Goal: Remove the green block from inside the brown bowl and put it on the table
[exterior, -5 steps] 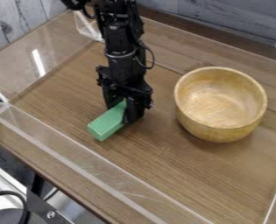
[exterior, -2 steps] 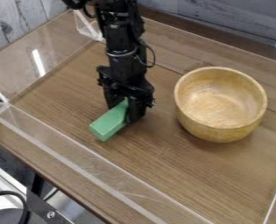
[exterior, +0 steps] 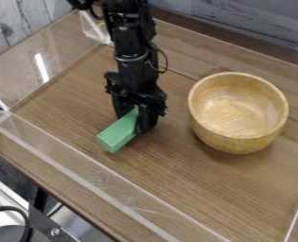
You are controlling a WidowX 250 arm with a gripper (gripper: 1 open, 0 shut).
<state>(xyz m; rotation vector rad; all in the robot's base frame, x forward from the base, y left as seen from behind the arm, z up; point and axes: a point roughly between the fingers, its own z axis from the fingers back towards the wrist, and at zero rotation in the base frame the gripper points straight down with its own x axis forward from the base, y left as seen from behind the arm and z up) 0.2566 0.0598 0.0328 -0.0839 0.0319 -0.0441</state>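
The green block (exterior: pixel 117 134) leans on the table (exterior: pixel 76 90), its lower end on the wood and its upper end between the black fingers of my gripper (exterior: pixel 140 117). The gripper points straight down and is shut on that upper end. To the right stands the brown bowl (exterior: pixel 239 111), round and light wood, with nothing showing inside it. The gripper is a hand's width left of the bowl's rim.
Low clear acrylic walls (exterior: pixel 126 194) edge the tabletop at the front and left. The arm's black body (exterior: pixel 129 38) rises toward the top of the view. A grey plank wall lies behind.
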